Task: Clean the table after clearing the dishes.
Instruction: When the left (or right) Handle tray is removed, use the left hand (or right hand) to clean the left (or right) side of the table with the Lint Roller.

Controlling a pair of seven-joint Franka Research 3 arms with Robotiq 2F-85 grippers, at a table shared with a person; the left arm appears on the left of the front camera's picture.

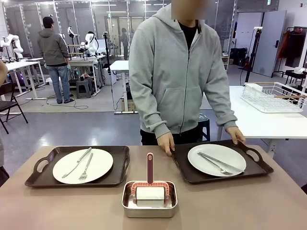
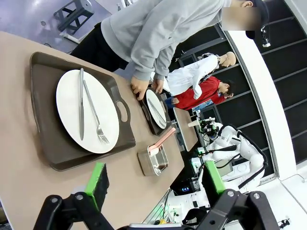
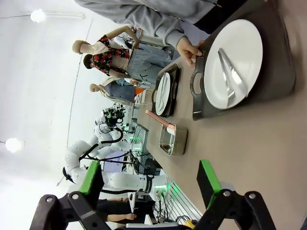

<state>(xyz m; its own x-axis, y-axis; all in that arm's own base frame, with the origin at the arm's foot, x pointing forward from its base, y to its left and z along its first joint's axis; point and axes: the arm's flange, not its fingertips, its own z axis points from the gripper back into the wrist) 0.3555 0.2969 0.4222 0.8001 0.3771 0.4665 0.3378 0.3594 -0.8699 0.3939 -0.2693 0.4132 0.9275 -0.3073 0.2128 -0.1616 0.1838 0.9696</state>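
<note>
A shiny metal pan (image 1: 148, 212) sits near us in the middle, and a red-handled roller (image 1: 150, 191) with a white roll lies in it, its handle reaching out past the far rim. A person (image 1: 180, 72) in a grey hoodie stands at the far side, and to the right a white table (image 1: 268, 125) carries a white wire rack (image 1: 273, 97). Far off on the left another person (image 1: 53, 52) in a grey jacket and jeans faces away, with a black chair (image 1: 9, 103) nearer, at the left edge.
</note>
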